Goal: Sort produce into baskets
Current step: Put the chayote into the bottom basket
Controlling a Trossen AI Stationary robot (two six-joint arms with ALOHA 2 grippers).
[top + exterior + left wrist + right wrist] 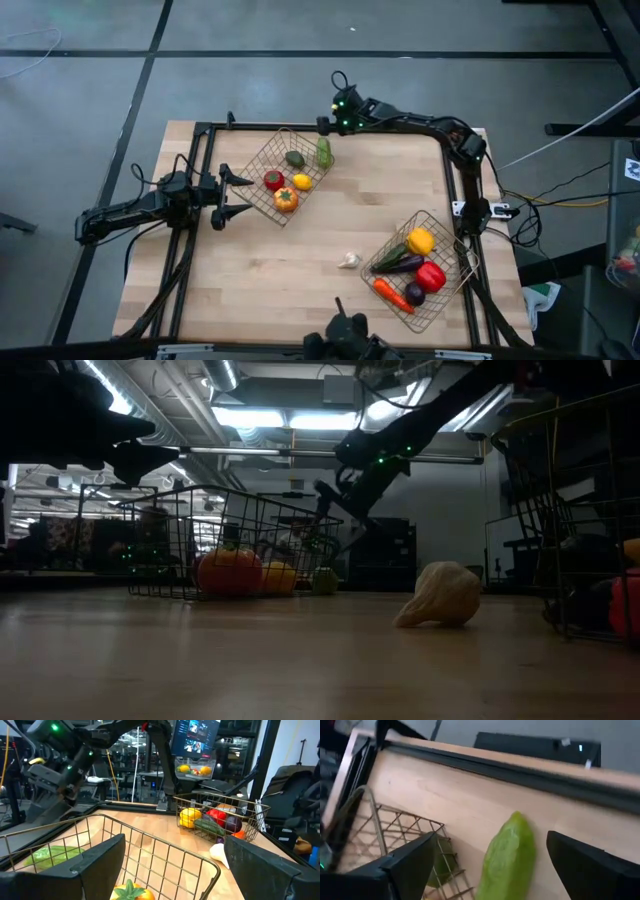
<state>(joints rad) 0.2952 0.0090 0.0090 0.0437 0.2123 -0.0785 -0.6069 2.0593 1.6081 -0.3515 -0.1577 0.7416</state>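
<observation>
Green and long, a pale cucumber-like vegetable (509, 857) lies on the wooden desk (280, 270) just outside the wire mesh basket (262, 160), and my right pincer (325, 125) hangs above it, spread wide. My left pincer (235, 195), also spread, waits beside that basket's other side, while a whitish garlic bulb (349, 260) lies alone mid-desk.

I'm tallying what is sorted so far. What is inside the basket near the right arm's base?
Inside the wire basket lie a yellow pepper, cucumber, aubergine, red pepper, carrot and purple onion. Anything beneath them is hidden.
</observation>
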